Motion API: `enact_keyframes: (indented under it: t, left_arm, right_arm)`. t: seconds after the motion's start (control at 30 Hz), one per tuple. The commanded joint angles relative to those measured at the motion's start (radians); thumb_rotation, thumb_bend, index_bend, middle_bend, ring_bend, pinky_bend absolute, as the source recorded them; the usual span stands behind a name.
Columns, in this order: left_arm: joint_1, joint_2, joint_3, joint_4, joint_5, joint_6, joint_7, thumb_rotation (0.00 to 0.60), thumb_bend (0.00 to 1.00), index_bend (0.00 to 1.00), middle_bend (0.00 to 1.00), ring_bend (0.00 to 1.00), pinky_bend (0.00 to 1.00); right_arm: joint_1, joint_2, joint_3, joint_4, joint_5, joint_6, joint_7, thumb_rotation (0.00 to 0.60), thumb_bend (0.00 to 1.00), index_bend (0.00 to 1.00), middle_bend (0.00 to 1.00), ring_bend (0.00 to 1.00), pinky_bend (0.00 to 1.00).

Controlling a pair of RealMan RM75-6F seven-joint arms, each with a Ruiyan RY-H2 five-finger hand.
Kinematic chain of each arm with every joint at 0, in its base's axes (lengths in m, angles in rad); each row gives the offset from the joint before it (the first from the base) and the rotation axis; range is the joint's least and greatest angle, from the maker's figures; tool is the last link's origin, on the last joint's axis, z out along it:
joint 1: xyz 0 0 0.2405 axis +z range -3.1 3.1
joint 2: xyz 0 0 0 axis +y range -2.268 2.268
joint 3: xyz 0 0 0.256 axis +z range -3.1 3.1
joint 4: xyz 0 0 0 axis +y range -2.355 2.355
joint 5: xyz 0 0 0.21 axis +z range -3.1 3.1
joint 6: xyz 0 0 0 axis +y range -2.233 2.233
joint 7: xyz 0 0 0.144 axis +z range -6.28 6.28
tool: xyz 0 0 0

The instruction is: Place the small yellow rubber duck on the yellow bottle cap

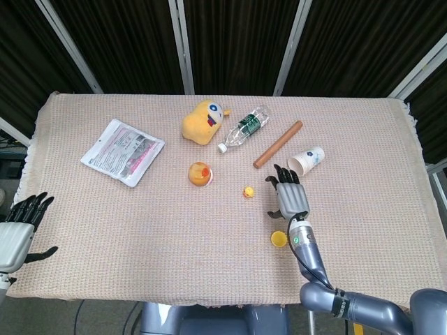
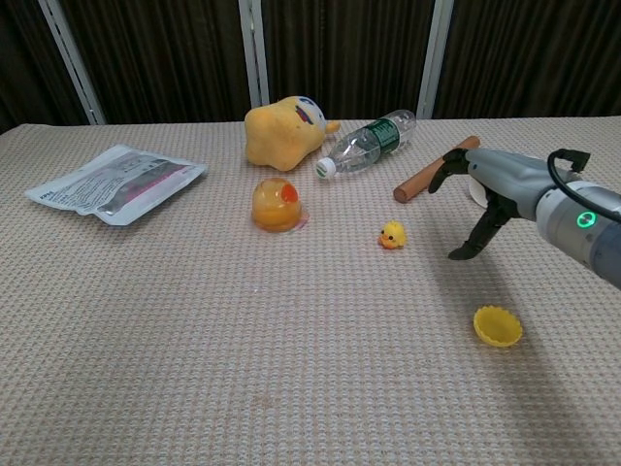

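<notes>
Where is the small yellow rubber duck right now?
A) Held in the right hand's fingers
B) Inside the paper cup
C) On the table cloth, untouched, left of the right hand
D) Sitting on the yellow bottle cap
C: the small yellow rubber duck sits on the cloth apart from the right hand, which holds nothing, and the yellow bottle cap lies bare nearer the camera.

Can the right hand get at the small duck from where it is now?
Probably yes. The right hand hangs open just beside the small yellow duck, with only bare table cloth between them; the paper cup and wooden rod lie behind it.
</notes>
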Motion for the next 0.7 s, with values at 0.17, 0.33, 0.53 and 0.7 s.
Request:
enact_keyframes:
  t: [0.17,0.33,0.53,0.7]
  left_arm:
    - [0.001,0.0,0.001,-0.003,0.004,0.005,0.002,0.6,0.0,0.0,0.0,0.0,0.11]
    - [-0.002,0.001,0.004,-0.003,0.011,0.003,0.003,0.6,0.0,0.0,0.0,0.0,0.11]
    - [-0.004,0.001,0.006,-0.003,0.014,0.0,-0.002,0.6,0.0,0.0,0.0,0.0,0.11]
    - [-0.004,0.003,0.009,-0.002,0.018,0.001,-0.012,0.6,0.0,0.0,0.0,0.0,0.11]
  right_arm:
    - [0.04,-0.023,0.014,0.022,0.003,0.005,-0.033,0.6,0.11,0.3,0.0,0.0,0.0]
    - [0.069,-0.048,0.029,0.045,0.034,-0.003,-0.049,0.6,0.12,0.31,0.0,0.0,0.0]
    - [0.117,-0.091,0.041,0.102,0.064,-0.028,-0.072,0.6,0.12,0.31,0.0,0.0,0.0]
    - [0.149,-0.121,0.046,0.157,0.079,-0.051,-0.079,0.6,0.13,0.31,0.0,0.0,0.0]
